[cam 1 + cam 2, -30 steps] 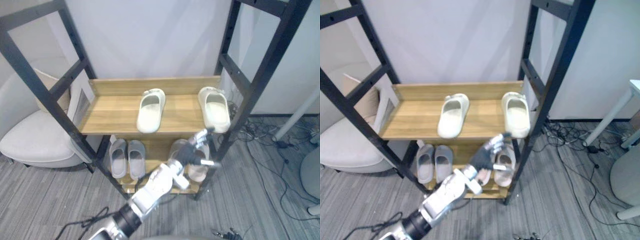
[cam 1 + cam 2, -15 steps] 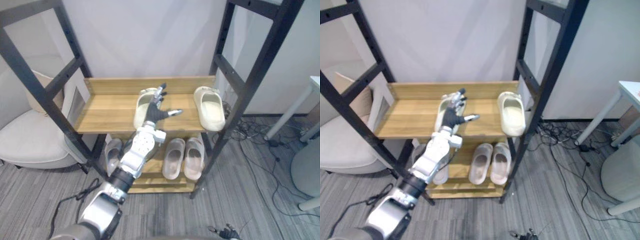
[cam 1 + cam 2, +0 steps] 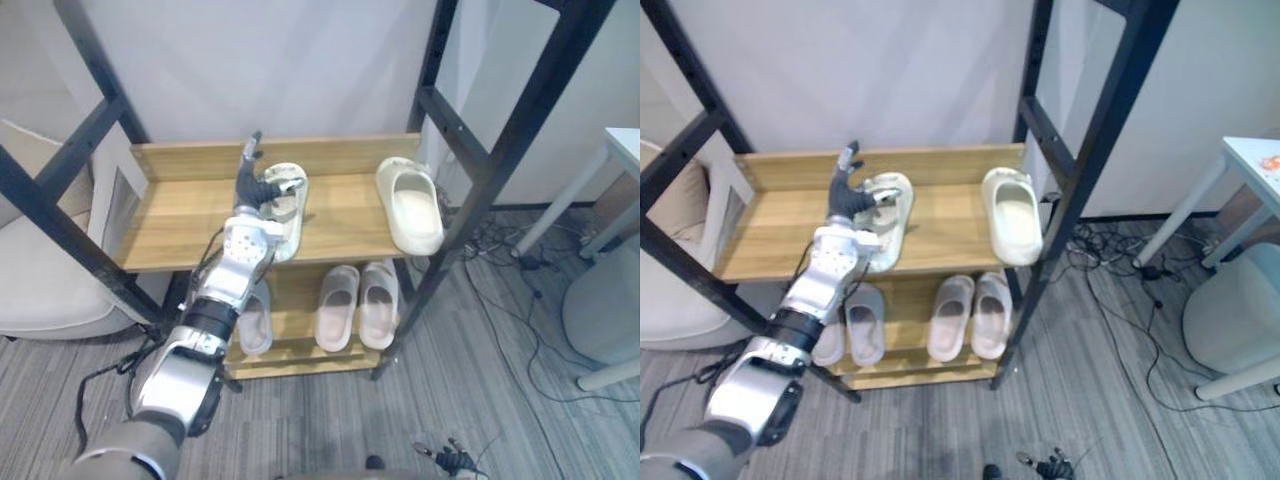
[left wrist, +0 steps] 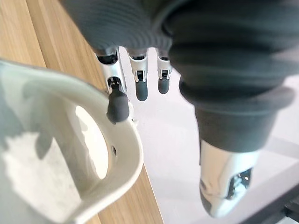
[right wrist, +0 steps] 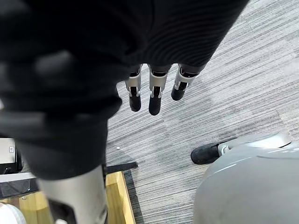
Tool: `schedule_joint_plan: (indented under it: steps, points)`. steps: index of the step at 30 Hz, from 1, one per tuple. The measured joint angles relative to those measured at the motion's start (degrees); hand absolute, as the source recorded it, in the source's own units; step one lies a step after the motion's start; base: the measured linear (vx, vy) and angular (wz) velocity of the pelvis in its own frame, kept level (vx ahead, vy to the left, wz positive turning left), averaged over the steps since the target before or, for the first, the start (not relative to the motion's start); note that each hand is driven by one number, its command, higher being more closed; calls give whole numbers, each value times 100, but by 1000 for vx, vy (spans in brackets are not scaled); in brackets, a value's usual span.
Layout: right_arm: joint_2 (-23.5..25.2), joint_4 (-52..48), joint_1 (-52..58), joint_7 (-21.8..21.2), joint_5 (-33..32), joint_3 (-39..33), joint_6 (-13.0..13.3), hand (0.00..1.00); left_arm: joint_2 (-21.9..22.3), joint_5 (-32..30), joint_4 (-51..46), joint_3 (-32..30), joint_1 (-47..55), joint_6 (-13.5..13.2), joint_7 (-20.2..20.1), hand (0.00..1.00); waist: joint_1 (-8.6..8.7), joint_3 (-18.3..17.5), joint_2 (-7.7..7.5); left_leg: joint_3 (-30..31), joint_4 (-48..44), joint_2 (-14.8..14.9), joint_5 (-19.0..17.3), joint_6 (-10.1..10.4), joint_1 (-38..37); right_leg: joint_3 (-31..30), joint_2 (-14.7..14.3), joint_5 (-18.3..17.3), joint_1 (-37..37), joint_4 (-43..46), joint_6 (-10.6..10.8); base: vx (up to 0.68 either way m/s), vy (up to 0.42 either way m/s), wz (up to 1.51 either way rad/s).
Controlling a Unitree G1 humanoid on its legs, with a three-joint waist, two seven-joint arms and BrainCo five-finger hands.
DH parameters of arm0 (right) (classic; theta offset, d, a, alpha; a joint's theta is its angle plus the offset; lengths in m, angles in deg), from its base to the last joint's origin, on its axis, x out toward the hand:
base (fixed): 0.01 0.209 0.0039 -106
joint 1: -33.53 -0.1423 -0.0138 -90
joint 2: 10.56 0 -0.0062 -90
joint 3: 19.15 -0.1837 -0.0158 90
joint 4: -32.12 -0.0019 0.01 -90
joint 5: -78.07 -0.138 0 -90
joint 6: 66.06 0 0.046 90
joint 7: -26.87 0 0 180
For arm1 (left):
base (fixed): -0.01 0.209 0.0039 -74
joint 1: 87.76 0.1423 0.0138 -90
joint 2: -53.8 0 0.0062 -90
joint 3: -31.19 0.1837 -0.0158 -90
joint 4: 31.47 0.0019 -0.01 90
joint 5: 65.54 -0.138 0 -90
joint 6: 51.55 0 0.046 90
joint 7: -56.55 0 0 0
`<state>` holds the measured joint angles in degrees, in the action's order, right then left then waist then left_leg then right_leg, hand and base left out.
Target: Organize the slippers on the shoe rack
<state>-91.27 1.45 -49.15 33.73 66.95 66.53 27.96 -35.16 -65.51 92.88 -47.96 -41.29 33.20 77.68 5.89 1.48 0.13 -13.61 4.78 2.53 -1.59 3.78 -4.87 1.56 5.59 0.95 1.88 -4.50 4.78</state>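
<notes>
Two cream slippers lie on the upper wooden shelf (image 3: 180, 225) of the shoe rack: one near the middle (image 3: 285, 215) and one at the right end (image 3: 408, 205), its heel over the front edge. My left hand (image 3: 254, 187) is open at the middle slipper's left side, fingers straight towards the back board and the thumb across its strap. In the left wrist view one fingertip (image 4: 117, 105) touches the slipper's strap (image 4: 84, 154). On the lower shelf stand a grey pair (image 3: 256, 318) and a beige pair (image 3: 357, 303). My right hand (image 5: 152, 95) hangs open over the floor.
Black rack posts (image 3: 485, 160) frame the shelves on both sides. A white armchair (image 3: 35, 285) stands left of the rack. A white table corner (image 3: 622, 150) and a round grey seat (image 3: 605, 300) are at the right, with cables (image 3: 520, 262) on the carpet.
My left hand rose from in front of the lower shelf to the upper shelf and came to the middle cream slipper. The camera view shifted too.
</notes>
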Motion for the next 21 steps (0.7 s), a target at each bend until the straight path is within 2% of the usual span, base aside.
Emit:
schedule_joint_plan:
  steps: [11, 21]
  points:
    - [-8, -5, 6, 0, 0, 2, 9, 0, 2, 23, 68, -303, -10, 69, 13, 0, 19, 32, 51, -1, 3, 1, 1, -1, 0, -14, -2, 32, -17, -9, -16, -33, -16, -1]
    - [-15, -7, -1, -2, 0, 8, 8, 0, 1, 308, -295, -552, 198, 59, 140, 0, 16, 56, 88, 17, -2, 3, 1, -1, -2, -4, -7, 33, 18, -30, -17, -1, -13, 1]
